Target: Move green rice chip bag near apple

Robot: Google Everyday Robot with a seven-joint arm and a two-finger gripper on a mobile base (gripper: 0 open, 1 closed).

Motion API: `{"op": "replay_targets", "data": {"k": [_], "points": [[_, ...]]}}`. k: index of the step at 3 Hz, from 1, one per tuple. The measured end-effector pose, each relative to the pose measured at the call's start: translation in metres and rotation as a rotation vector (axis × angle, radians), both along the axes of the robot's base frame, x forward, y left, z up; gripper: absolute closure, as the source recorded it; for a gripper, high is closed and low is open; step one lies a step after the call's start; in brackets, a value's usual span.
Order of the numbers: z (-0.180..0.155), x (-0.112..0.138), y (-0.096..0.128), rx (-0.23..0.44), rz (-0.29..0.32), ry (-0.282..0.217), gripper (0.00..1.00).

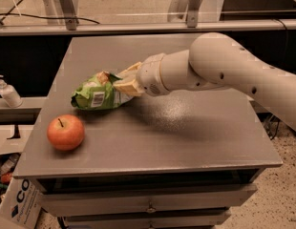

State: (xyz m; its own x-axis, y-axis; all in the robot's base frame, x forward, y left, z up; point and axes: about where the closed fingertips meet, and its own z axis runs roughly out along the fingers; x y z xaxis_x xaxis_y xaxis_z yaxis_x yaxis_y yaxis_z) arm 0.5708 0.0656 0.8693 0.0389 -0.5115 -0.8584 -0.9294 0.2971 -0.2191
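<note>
The green rice chip bag point(95, 93) is crinkly bright green with a white barcode patch. It hangs low over the left part of the grey table point(186, 137), its lower edge at or just above the surface. My gripper point(123, 83) is shut on the bag's right end, reaching in from the right on the white arm point(224, 70). The apple point(65, 132), red-orange with a short dark stem, sits on the table near the front left corner, a short way below and left of the bag.
A white pump bottle point(8, 92) stands on a ledge left of the table. A cardboard box point(19, 204) sits on the floor at the lower left. Drawers run under the table's front edge. A rail and cables lie behind the table.
</note>
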Motion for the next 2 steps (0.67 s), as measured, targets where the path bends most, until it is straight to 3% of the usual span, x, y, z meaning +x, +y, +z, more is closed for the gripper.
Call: {"op": "replay_targets", "data": {"k": [2], "points": [[-0.0108,-0.0015,0.0039,-0.032,0.000,0.014,1.00]]}}
